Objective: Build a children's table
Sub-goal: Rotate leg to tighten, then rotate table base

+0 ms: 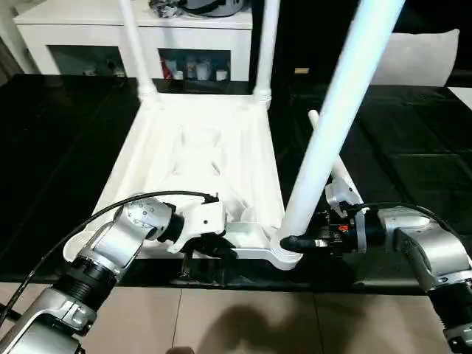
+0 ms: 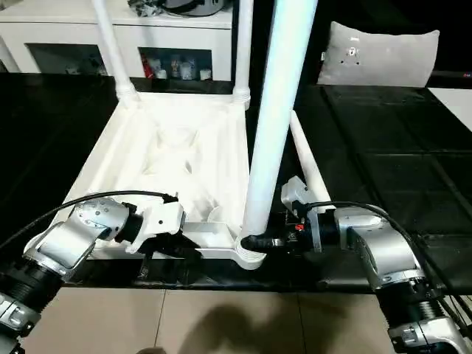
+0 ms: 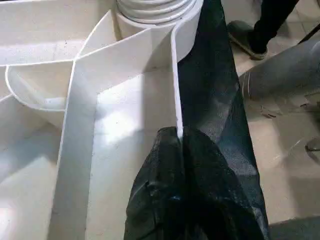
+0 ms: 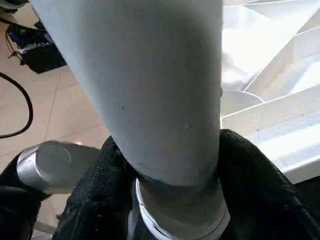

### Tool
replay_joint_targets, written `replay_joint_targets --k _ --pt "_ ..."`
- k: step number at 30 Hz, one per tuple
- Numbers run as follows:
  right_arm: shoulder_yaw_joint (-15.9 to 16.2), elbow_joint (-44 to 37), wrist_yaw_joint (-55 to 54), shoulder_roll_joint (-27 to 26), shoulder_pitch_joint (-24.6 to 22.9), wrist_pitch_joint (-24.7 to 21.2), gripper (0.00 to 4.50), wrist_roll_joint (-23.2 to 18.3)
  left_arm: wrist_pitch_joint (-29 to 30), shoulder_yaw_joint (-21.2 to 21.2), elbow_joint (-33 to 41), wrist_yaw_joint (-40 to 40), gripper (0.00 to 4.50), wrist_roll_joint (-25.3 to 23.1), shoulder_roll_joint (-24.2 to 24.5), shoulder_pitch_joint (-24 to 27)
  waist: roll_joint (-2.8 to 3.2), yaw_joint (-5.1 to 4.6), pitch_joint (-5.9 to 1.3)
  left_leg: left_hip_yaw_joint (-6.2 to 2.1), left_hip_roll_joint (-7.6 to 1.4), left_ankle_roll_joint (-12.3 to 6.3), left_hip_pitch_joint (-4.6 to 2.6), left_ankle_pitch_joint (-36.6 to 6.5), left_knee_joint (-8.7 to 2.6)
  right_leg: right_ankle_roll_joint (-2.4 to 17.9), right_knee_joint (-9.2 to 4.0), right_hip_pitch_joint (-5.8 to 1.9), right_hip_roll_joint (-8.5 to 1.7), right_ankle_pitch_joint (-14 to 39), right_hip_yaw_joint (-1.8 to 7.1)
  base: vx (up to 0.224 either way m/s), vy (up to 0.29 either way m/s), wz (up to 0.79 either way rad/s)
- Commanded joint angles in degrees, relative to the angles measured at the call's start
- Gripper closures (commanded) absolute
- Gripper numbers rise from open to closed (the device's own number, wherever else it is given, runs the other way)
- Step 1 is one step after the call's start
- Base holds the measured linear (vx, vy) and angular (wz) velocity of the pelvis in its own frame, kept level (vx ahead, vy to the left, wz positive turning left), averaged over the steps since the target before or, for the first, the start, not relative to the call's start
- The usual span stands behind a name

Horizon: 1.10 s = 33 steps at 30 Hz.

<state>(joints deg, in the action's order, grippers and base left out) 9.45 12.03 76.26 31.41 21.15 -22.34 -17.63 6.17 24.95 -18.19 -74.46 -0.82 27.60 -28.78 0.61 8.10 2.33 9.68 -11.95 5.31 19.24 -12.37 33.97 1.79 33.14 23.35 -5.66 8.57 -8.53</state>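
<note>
Now: white ribbed plastic rectangular tabletop lies underside-up on black-covered table. Two tapered white round legs upright in tabletop's far corner sockets; loose leg beside its right edge. Right end effector clamped round base of third leg at near right socket. Left end effector pinches near rim rib. Judgement: light, stiff, slick plastic; grip legs low.

A home-like room: white glass-door cabinet with small items, grey cushion, tiled floor
</note>
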Motion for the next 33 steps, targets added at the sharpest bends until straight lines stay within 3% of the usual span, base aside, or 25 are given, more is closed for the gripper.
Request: replay_joint_targets --k 1,5,8,11,13,17,20,22,28,32,33 --pt "0.0 -1.5 1.3 0.1 -0.7 -1.8 2.39 -2.1 -0.1 1.3 1.6 -1.5 4.50 0.5 -0.9 -0.5 -0.77 -0.38 -3.72 0.09 -1.59 -3.78 0.49 -5.5 -3.76 7.1 -3.42 -3.67 -3.40 18.1 3.73 0.000 0.000 0.00" --pt "-1.0 -2.4 -2.0 -1.3 -1.2 -2.4 2.41 -2.3 2.4 0.2 2.6 -0.1 4.50 1.7 -1.9 0.1 -0.67 -0.36 -3.70 0.07 -1.59 -3.50 0.47 -5.7 -3.81 7.1 -3.45 -3.68 -3.38 18.5 3.71 0.000 0.000 0.00" --pt "-3.2 -1.0 -17.3 -7.4 -0.2 -5.1 2.42 1.3 9.5 -1.6 4.6 5.9 4.50 1.8 -4.4 1.0 -0.56 -0.72 -3.48 0.03 -1.34 -2.67 0.37 -7.0 -3.93 5.9 -3.98 -3.58 -3.38 21.8 3.55 0.000 0.000 0.00" --pt "-4.6 0.8 -26.2 -11.1 0.9 -7.4 2.45 3.4 14.1 -3.3 5.2 11.6 4.50 1.4 -7.3 1.0 -0.55 -2.39 -3.20 -0.22 -0.90 -0.56 0.52 -8.7 -4.09 3.5 -4.89 -3.72 -3.29 27.4 2.96 0.000 0.000 0.00" --pt "-5.7 1.6 -32.2 -13.8 1.6 -9.3 2.46 4.6 17.7 -4.4 5.3 16.2 4.50 0.7 -9.8 0.6 -0.65 -3.67 -3.25 -0.22 -0.55 -0.88 0.72 -9.5 -3.92 2.2 -5.38 -3.75 -3.13 28.8 2.75 0.000 0.000 0.00" --pt "-7.9 4.1 -43.9 -19.1 3.4 -10.8 2.49 7.2 22.7 -8.2 2.1 28.2 4.50 -0.4 -16.6 -2.0 -0.68 -4.74 -3.31 -0.14 -0.28 -1.65 0.60 -9.4 -3.55 2.0 -5.76 -3.38 -2.92 29.0 2.52 0.000 0.000 0.00" --pt "-8.9 5.5 -50.2 -21.7 4.4 -9.9 2.49 9.2 23.9 -11.7 -0.4 36.2 4.50 -0.6 -21.3 -4.0 -0.87 -4.66 -3.45 -0.09 -0.10 -2.24 0.62 -8.1 -3.44 1.8 -5.86 -3.40 -2.78 28.2 2.43 0.000 0.000 0.00" --pt "-9.6 6.4 -49.8 -22.5 4.4 -7.4 1.82 8.0 22.3 -11.8 -1.7 38.0 4.50 -1.1 -22.4 -4.8 -0.82 -4.47 -3.71 -0.10 -0.27 -3.24 0.69 -7.2 -3.49 2.1 -5.45 -3.51 -2.83 25.3 2.70 0.000 0.000 0.00" --pt "-10.6 3.5 -49.3 -22.9 3.1 -7.6 1.34 7.0 22.2 -11.8 -1.0 37.1 4.50 -0.2 -22.4 -4.8 -0.62 -4.10 -4.08 -0.13 -0.72 -5.09 1.13 -2.0 -3.48 6.8 -3.56 -4.02 -2.85 13.7 3.35 0.000 0.000 0.00" --pt "-9.3 2.2 -48.0 -21.4 2.2 -5.4 0.95 8.1 20.6 -11.2 -1.8 36.9 4.50 -0.7 -21.6 -4.8 -0.56 -4.05 -3.96 -0.04 -0.71 -5.16 1.18 -3.0 -3.51 7.2 -3.73 -4.11 -2.92 14.5 3.34 0.000 0.000 0.00" --pt "-8.5 1.7 -47.1 -20.0 1.7 -5.9 0.89 8.6 20.0 -11.1 -2.1 36.8 4.50 -0.8 -21.3 -4.9 -0.62 -4.14 -3.76 0.02 -0.59 -4.97 1.16 -4.1 -3.55 6.5 -4.09 -4.04 -2.80 16.6 3.28 0.000 0.000 0.00"
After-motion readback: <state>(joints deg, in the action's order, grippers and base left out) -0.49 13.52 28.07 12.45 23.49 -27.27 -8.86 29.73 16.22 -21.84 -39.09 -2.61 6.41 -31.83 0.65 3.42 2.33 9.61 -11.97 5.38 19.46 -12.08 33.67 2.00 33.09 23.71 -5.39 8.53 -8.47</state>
